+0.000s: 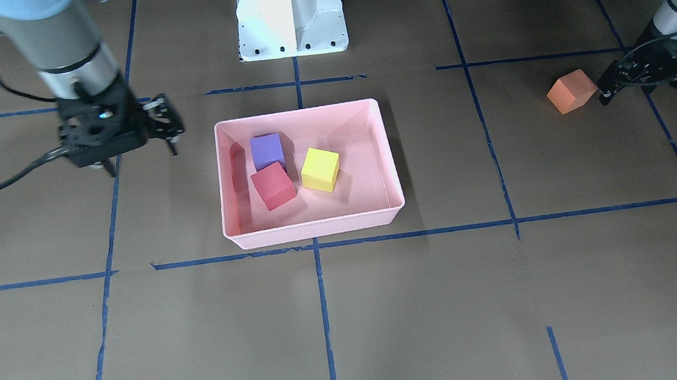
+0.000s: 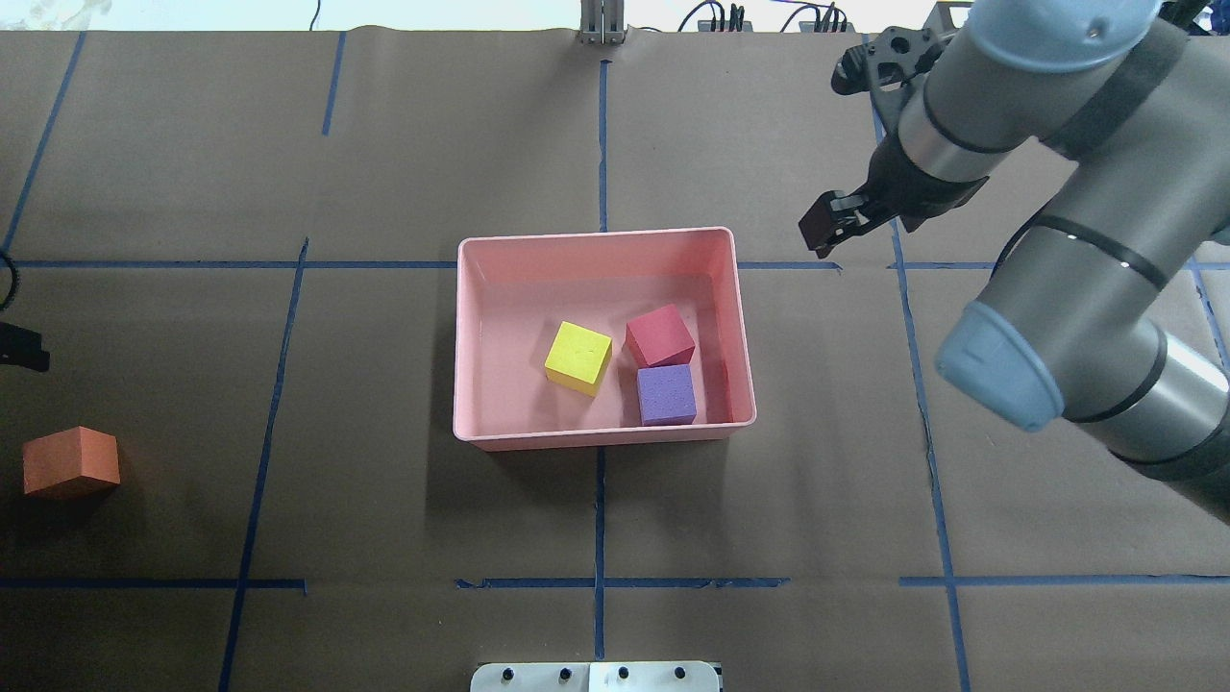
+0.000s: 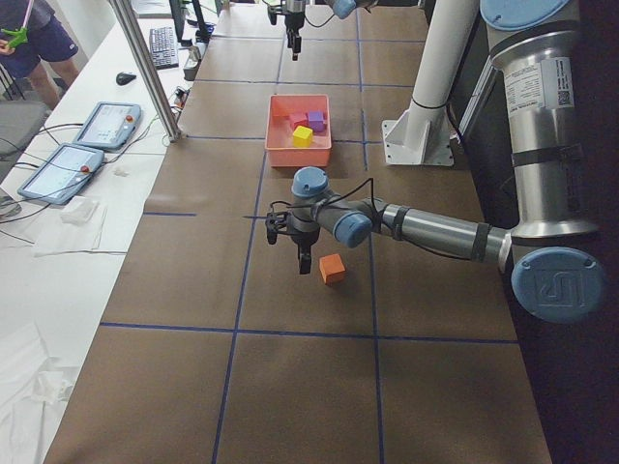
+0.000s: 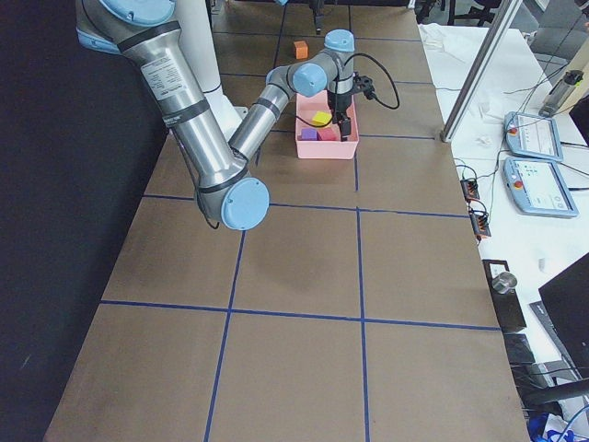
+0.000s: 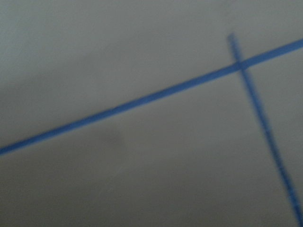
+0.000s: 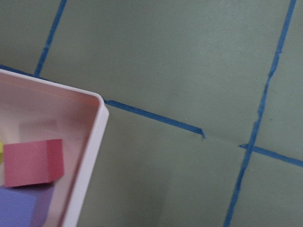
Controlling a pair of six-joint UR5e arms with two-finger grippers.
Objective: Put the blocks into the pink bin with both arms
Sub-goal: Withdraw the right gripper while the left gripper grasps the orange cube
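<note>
We see the red block (image 1: 273, 185), the purple block (image 1: 267, 151) and the yellow block (image 1: 320, 169) lying inside the pink bin (image 1: 318, 232), red and purple touching and yellow just beside them. The orange block (image 1: 571, 91) sits on the desk (image 1: 449, 303), well apart from the bin. The left gripper (image 1: 605, 93) hangs just beside that orange block, and its jaws stand wide open, while the right gripper (image 1: 141, 156) hovers near the bin's other side with its fingers spread and nothing between them.
</note>
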